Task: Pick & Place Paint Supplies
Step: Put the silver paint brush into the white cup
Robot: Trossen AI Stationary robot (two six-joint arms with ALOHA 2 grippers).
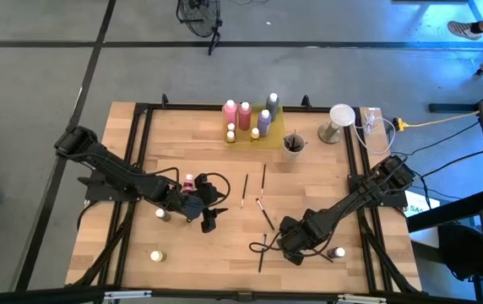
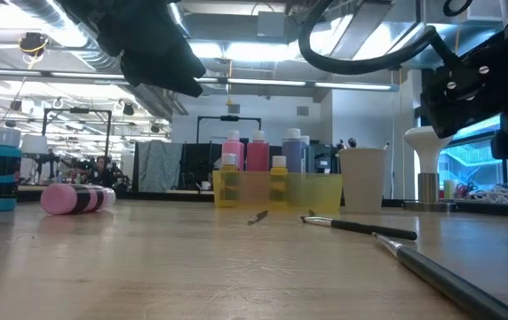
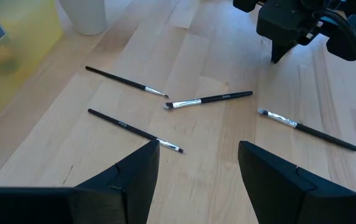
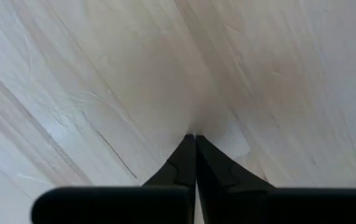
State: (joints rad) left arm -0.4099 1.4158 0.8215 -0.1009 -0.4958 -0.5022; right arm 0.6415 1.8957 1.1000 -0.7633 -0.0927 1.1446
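Several thin dark-handled paintbrushes lie flat on the wooden table; the left wrist view shows them spread out, one in the middle. A pink paint bottle lies on its side by my left arm. My left gripper hangs open above the table, left of the brushes, holding nothing. My right gripper points straight down near the table's near right, shut, with no brush showing between its fingers. A brush lies just to its left. My right gripper's shut fingertips stand right at the bare wood, coming from above. Whether they touch the tabletop I cannot tell. Nothing shows pinched between them.
A yellow tray with upright bottles stands at the far middle, with a cup holding brushes to its right and a white stand beyond. Small pale-capped bottles stand near the near edge, another under the left arm.
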